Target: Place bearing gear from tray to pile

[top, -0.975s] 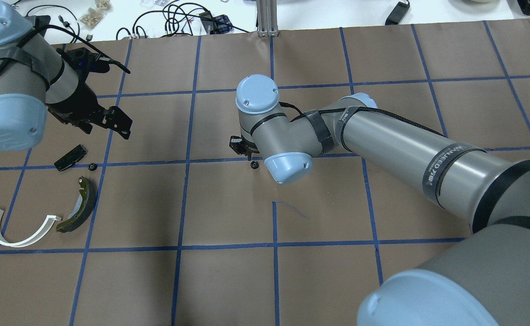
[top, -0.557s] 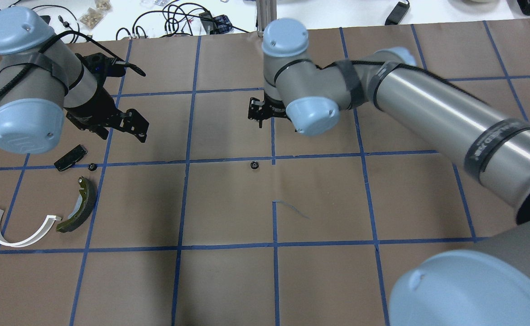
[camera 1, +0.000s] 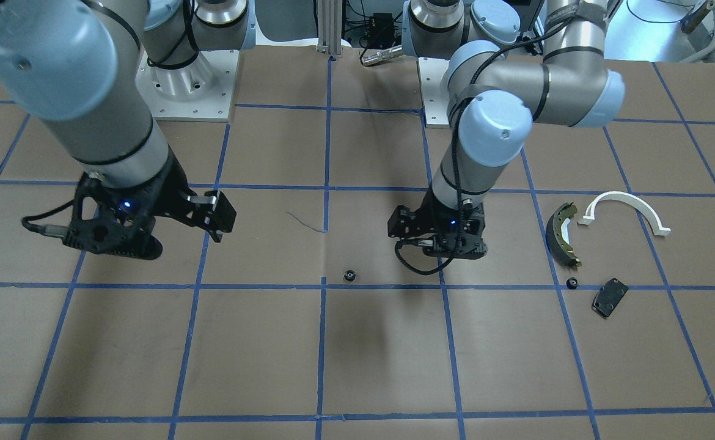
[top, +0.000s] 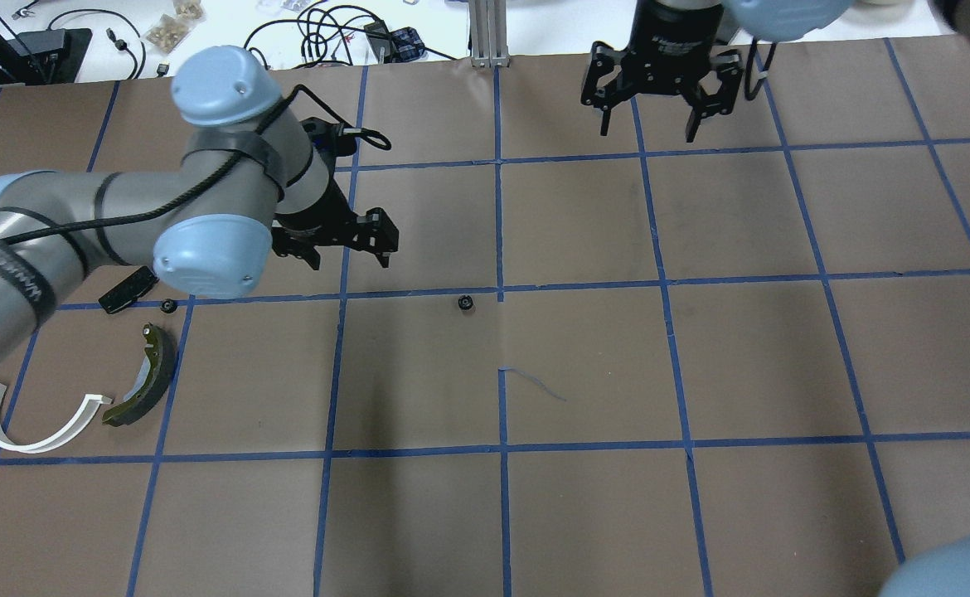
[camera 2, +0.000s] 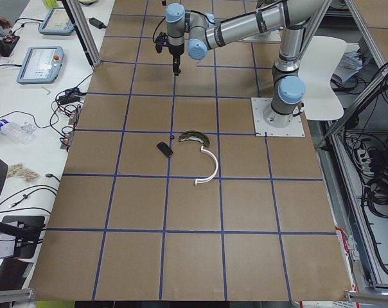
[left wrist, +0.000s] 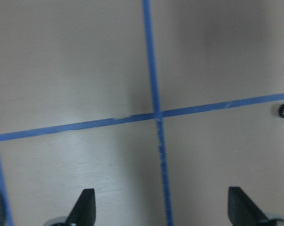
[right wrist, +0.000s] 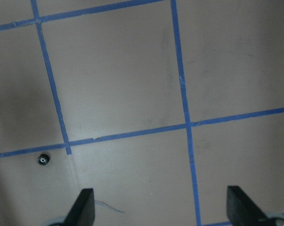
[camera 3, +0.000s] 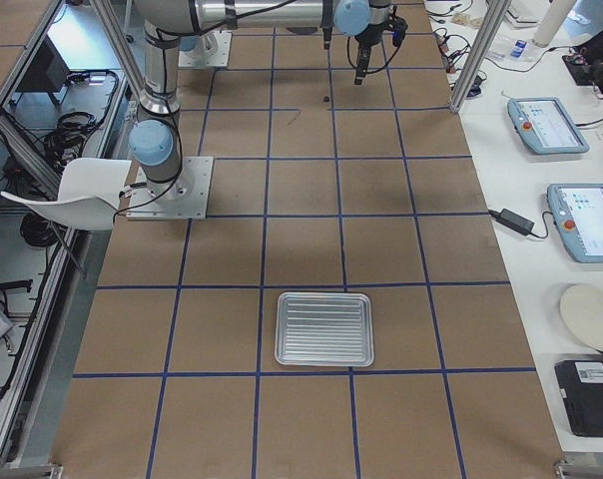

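Two small black bearing gears (top: 466,303) (top: 169,306), one dark olive curved brake shoe (top: 157,373), one white half-ring arc (camera 1: 623,197), one flat black plate (top: 130,288), one ribbed metal tray (camera 3: 324,329).

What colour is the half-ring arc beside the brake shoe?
White half-ring arc; clearest in the front-facing view.

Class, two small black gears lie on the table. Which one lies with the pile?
The gear beside the black plate; the other gear lies alone mid-table.

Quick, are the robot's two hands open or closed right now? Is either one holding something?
Left gripper: open, holding nothing.
Right gripper: open, holding nothing.
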